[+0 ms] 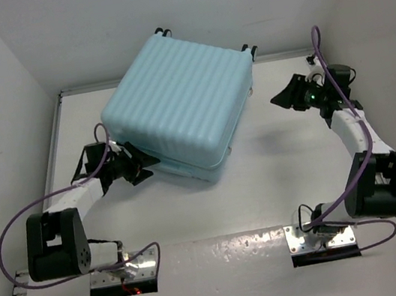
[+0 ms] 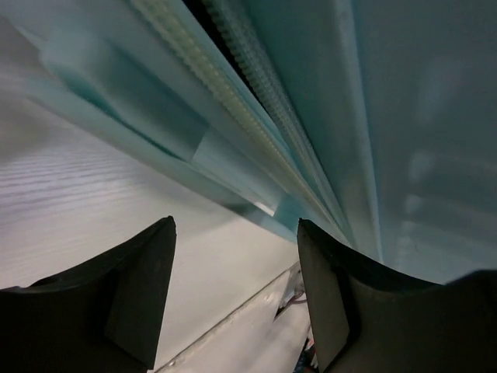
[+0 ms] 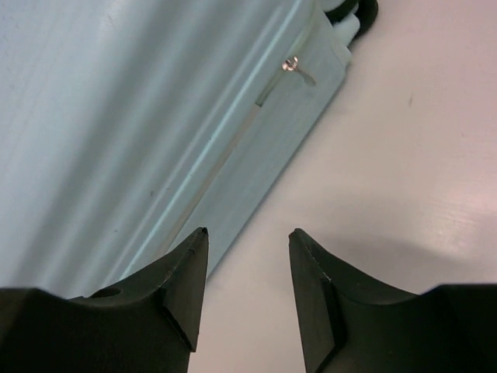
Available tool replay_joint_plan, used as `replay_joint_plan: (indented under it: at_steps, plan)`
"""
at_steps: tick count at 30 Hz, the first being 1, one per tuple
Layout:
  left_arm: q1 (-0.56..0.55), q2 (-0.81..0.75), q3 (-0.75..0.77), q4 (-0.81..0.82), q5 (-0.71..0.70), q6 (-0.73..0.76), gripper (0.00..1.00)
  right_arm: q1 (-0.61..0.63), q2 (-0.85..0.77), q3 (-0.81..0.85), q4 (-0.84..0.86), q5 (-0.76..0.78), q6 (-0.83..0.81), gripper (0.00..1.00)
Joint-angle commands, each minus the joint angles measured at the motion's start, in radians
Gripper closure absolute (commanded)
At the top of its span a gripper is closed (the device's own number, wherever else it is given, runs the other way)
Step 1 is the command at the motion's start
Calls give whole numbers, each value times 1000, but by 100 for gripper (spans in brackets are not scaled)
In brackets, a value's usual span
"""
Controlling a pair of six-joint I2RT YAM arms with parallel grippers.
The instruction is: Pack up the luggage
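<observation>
Fig. 1, top view plus both wrist views. The luggage point(image 1: 178, 98) lies shut and flat on the table point(image 1: 265, 182), ribbed shell up. It is turned askew and sits toward the far edge, a little left of centre. Its wheels point(image 1: 162, 31) face the far edge, and one corner points toward the near edge. I see the left gripper point(image 1: 140, 165) right at the case's near-left side, level w/ the seam betw. the two shells. In the left wrist view its fingers point(image 2: 132, 295) are spread wide w/ nothing betw. them, and the zip point(image 2: 233, 101) runs diagonally just ahead. I cannot tell whether a fingertip touches the shell. The right gripper point(image 1: 281, 96) hangs over the table's right part toward the far edge, beside the case's right side but apart from it, tips pointing at it. In the right wrist view its fingers point(image 3: 182, 287) are also parted, a narrower gap than the left's, and hold nothing; bare tabletop shows betw. them. That view also shows the case's side wall w/ a small metal zip pull point(image 3: 291, 64). Purple cables point(image 1: 13, 224) loop from each arm to the base plates point(image 1: 123, 270) at the near edge.
</observation>
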Motion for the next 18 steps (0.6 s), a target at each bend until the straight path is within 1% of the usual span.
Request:
replay_joint_plan:
  at_steps: [1, 3, 4, 5, 7, 9, 10, 12, 13, 15, 16, 17, 18]
  plan:
    - [-92, 15, -38, 212, -146, -216, 36, -39, -58, -16, -41, -44, -34, 54]
    - [-131, 46, -64, 269, -178, -260, 39, -54, -66, -29, -47, -51, -32, 54]
    - [-152, 57, -91, 307, -200, -308, 42, -65, -68, -33, -42, -51, -13, 54]
    - [-152, 69, -91, 336, -215, -324, 42, -73, -68, -36, -35, -60, -6, 54]
    - [-161, 117, -91, 336, -270, -338, 46, -83, -60, -46, -19, -82, 9, 54]
    - [-161, 153, -62, 336, -298, -338, 46, -83, -52, -52, -10, -87, 17, 54]
    - [-151, 187, -49, 303, -313, -329, 49, -86, -43, -53, 5, -96, 18, 54]
    - [-122, 198, 8, 231, -373, -292, 57, -86, -32, -52, 15, -99, 21, 54]
    - [-82, 209, 24, 167, -407, -242, 66, -85, -17, -46, 24, -100, 21, 54]
    - [-34, 209, 65, 93, -442, -186, 77, -83, -11, -44, 28, -100, 20, 54]
    - [-10, 209, 82, 9, -461, -150, 81, -83, -8, -44, 27, -96, 17, 54]
    - [42, 198, 93, -19, -478, -78, 91, -79, -9, -46, 65, -96, 12, 54]
    - [73, 198, 109, -45, -494, -42, 95, -79, -8, -55, 74, -94, 11, 54]
